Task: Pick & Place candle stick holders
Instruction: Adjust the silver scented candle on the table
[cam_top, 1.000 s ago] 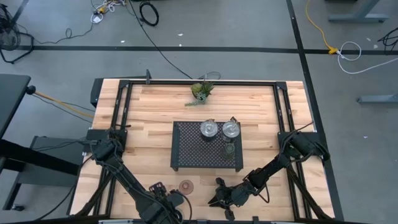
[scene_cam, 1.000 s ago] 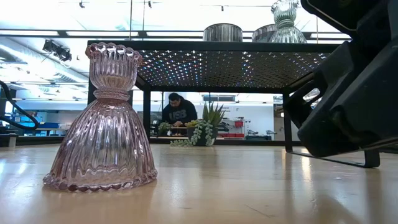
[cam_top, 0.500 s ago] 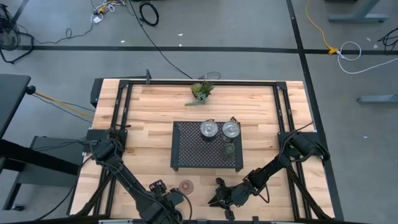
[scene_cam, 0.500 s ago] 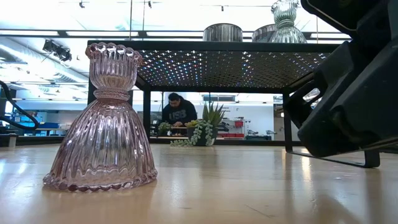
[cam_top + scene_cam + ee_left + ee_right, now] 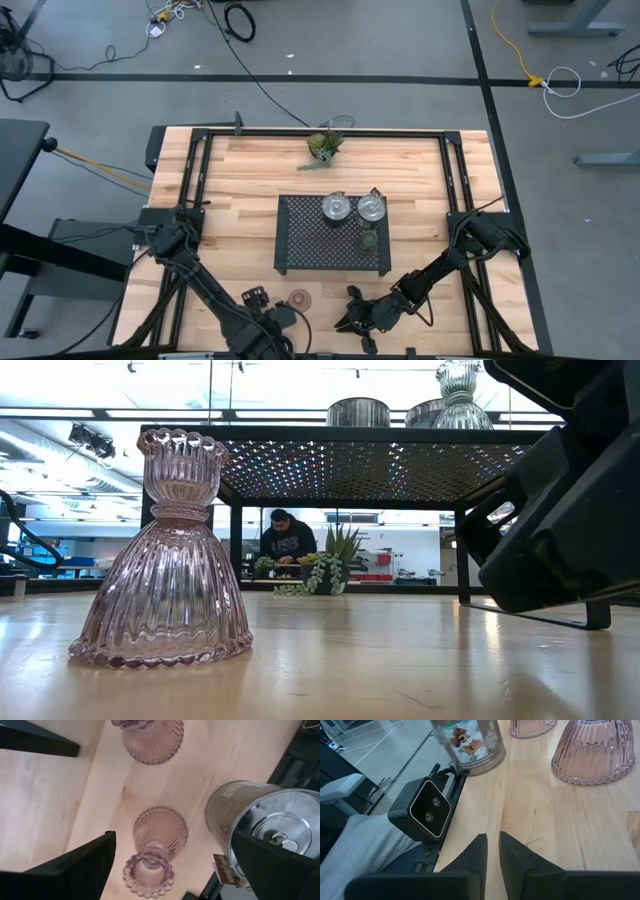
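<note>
Directly between left end effector (image 5: 165, 865) fingers: pink holder (image 5: 154, 845).

Hardly any readable wording anywhere: the tin's label (image 5: 468, 739) shows a picture and some lettering, and the person's shirt lettering (image 5: 288, 545) is hard to read.

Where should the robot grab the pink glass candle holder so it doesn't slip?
Probably at the narrow neck of the pink glass candle holder, coming from above. It stands upright on the table, with a wide ribbed skirt below and a flared cup on top, so fingers closing on the waist sit between two bulges.
</note>
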`<state>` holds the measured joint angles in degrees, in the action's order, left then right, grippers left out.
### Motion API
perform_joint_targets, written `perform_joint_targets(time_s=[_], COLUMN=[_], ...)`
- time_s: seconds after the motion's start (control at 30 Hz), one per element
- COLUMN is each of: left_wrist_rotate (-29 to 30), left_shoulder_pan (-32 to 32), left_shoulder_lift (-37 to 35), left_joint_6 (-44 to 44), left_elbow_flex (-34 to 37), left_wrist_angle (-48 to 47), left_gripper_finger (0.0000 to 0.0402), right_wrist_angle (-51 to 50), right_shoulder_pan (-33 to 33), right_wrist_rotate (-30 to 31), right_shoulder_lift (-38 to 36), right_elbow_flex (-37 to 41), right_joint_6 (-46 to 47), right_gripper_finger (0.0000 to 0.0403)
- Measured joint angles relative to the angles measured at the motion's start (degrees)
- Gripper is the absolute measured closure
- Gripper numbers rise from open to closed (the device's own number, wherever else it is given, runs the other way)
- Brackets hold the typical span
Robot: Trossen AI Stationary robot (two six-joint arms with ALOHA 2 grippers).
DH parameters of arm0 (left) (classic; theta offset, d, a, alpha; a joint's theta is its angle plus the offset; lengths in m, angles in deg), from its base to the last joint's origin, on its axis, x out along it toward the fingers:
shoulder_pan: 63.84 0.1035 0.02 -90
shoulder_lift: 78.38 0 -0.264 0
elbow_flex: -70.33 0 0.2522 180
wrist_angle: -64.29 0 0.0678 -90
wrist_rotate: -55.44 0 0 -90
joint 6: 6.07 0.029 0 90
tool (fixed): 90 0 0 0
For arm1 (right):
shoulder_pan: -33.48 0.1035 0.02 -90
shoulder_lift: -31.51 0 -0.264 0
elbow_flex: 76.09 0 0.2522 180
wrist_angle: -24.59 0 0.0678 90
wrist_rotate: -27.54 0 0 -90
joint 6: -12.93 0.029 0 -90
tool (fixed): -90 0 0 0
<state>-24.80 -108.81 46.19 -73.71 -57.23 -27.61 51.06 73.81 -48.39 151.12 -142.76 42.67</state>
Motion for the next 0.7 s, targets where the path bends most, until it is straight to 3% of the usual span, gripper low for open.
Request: perform_joint_targets(time_s=[0.3,0.7], left_wrist_rotate=[0.7,2.6], left_shoulder_pan=[0.2,1.3], left_shoulder_lift=[0.0,0.0], left_joint_6=[0.8,-1.0], left_elbow_flex=[0.0,0.0], left_wrist_angle=[-0.4,-8.2], left_gripper_finger=[0.0005,0.0005], right_wrist_angle=[0.0,0.0], right_shoulder_pan=[0.0,0.0], right_wrist_rotate=[0.0,0.0], right_shoulder_lift=[0.0,0.0], right_elbow_flex=[0.0,0.0], right_joint_6=[0.0,0.0], right_gripper_finger=[0.0356,0.0356])
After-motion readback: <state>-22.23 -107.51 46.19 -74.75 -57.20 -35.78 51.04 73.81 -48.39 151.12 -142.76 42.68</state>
